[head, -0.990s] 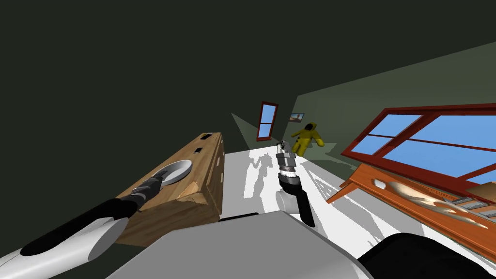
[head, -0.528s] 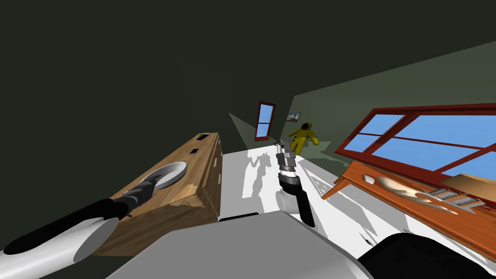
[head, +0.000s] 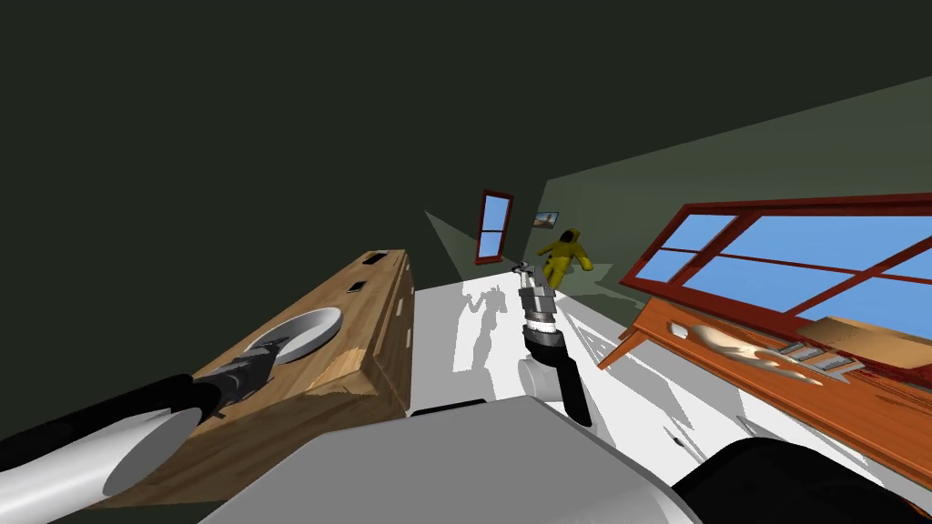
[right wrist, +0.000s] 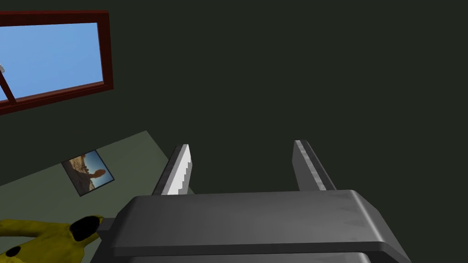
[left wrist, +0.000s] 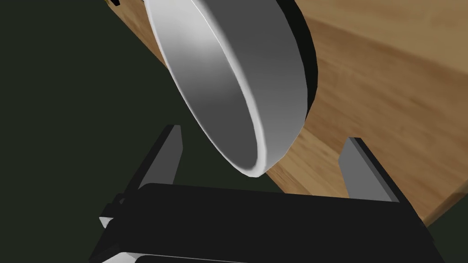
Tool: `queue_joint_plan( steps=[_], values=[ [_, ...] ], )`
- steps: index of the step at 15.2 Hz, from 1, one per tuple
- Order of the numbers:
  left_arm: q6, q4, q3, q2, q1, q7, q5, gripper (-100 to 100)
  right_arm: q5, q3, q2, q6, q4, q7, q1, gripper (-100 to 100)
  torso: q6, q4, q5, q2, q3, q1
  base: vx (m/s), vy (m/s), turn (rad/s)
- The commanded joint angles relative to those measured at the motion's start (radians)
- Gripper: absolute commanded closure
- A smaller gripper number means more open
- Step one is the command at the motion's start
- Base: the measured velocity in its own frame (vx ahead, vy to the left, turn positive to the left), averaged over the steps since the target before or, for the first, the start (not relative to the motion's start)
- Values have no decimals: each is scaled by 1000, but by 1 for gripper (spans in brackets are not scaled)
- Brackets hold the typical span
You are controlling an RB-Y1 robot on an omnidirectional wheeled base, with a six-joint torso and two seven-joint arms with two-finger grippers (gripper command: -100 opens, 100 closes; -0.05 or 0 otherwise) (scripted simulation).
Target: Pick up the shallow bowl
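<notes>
Left gripper point(left wrist: 263, 137) is released: its two thin grey blade fingers point(left wrist: 167, 153) are spread wide and nothing is clamped. The near rim of the shallow round white-grey bowl point(left wrist: 228, 82) is seen between the fingers, apart from both blades. The bowl is set flat on top of the long light-brown wooden cabinet point(left wrist: 388, 114).

Compared with the head view of a second ago, the whole scene has slid left, so the head camera was moved. Beyond that, the left gripper point(head: 266, 350) has been drawn back along the cabinet point(head: 364, 309). It overlapped the bowl's near rim then; now its tip still overlaps the rim and more of the bowl point(head: 305, 329) is uncovered. The bowl's place on the cabinet is unchanged.

In the head view the bowl is placed about mid-length of the cabinet top, with two small dark items point(head: 373, 259) at the far end, well apart from it. The gap between blades and rim is given by the left wrist view.

Right gripper point(head: 523, 269) is held forward over the white floor point(head: 473, 318). In the right wrist view its fingers point(right wrist: 180, 169) are parted, with nothing held.
</notes>
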Motion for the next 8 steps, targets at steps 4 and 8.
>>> queue_joint_plan(
  steps=[4, 8],
  values=[
    [110, 20, 42, 31, -8, 16, 45, -100, 0, 0, 0, 0, 0, 0, 0, 0, 0, 0, 0, 0, 0, 0, 18, -17, -83],
    [184, 31, 66, 48, -12, 25, 70, -100, 0, 0, 0, 0, 0, 0, 0, 0, 0, 0, 0, 0, 0, 0, 18, -10, -47]
  ],
)
